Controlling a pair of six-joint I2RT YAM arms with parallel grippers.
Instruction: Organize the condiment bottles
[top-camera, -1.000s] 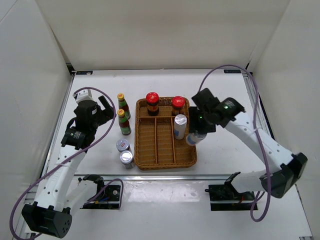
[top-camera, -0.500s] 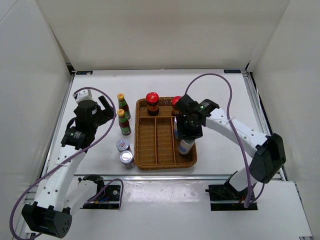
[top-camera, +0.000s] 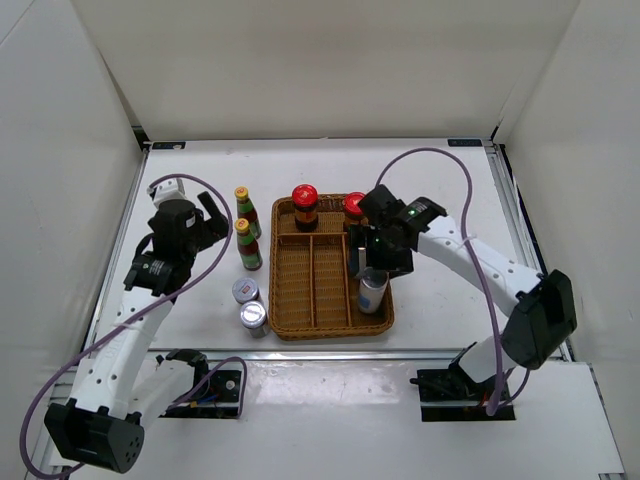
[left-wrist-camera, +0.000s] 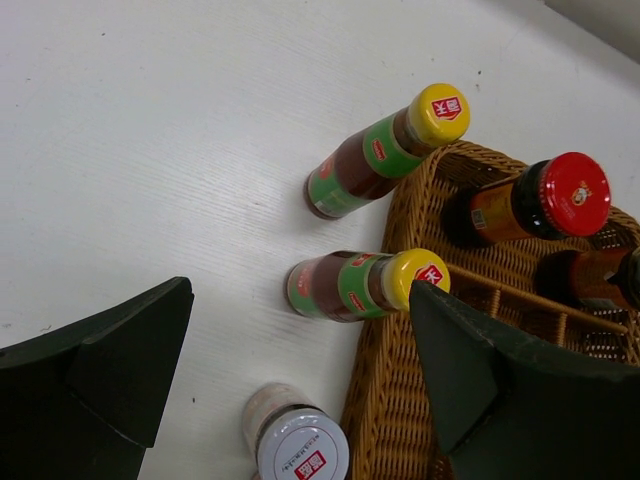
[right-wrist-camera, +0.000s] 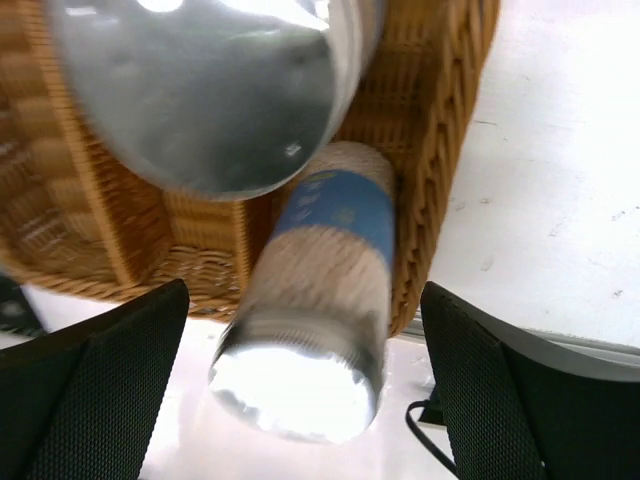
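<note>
Right end effector (right-wrist-camera: 305, 370) swings in over the wicker tray (top-camera: 330, 330), jaws released around a second shaker (top-camera: 372, 292).
Both shakers and the red-capped jars (top-camera: 304, 205) are in; two sauce bottles (top-camera: 247, 248) and two silver-lidded jars (top-camera: 253, 316) wait on the counter (top-camera: 450, 180).

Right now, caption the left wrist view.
Open left gripper over two yellow-capped sauce bottles beside a brown wicker tray holding a red-capped dark jar.
</note>
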